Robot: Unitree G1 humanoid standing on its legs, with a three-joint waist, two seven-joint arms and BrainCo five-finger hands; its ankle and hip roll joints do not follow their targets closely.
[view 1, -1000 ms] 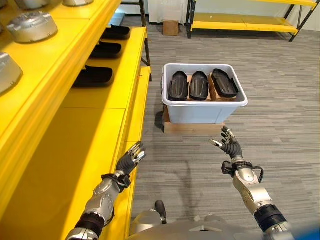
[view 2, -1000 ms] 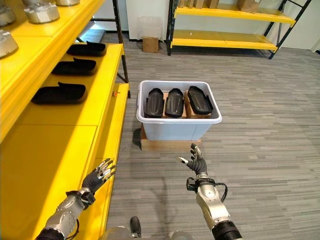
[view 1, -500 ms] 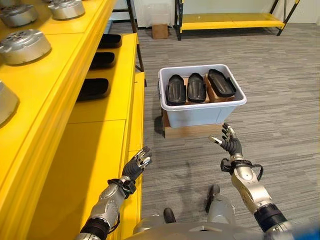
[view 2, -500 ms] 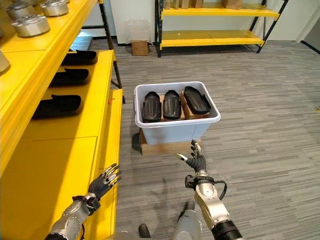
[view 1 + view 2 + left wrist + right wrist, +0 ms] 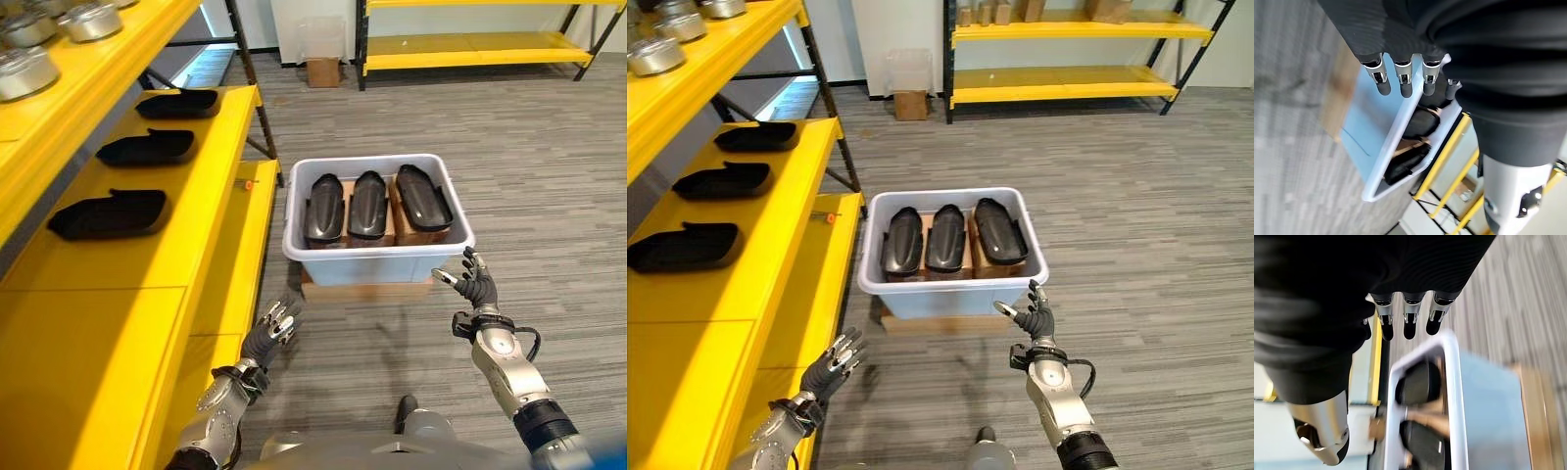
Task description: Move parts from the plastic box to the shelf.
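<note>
Nearest me, my left robot hand (image 5: 270, 329) hangs low beside the yellow shelf (image 5: 211, 235), fingers relaxed and holding nothing. My right robot hand (image 5: 474, 284) is just short of the plastic box's (image 5: 380, 262) near right corner, also spread and empty. Three black parts (image 5: 368, 203) lie side by side inside. I judge I'm on the approach; next I must reach over the rim and grasp one part. Farther left, three parts already sit on the shelf.

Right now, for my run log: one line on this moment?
phase: reaching | left hand: open, free | right hand: open, near box | parts in box: three | shelf: three
</note>
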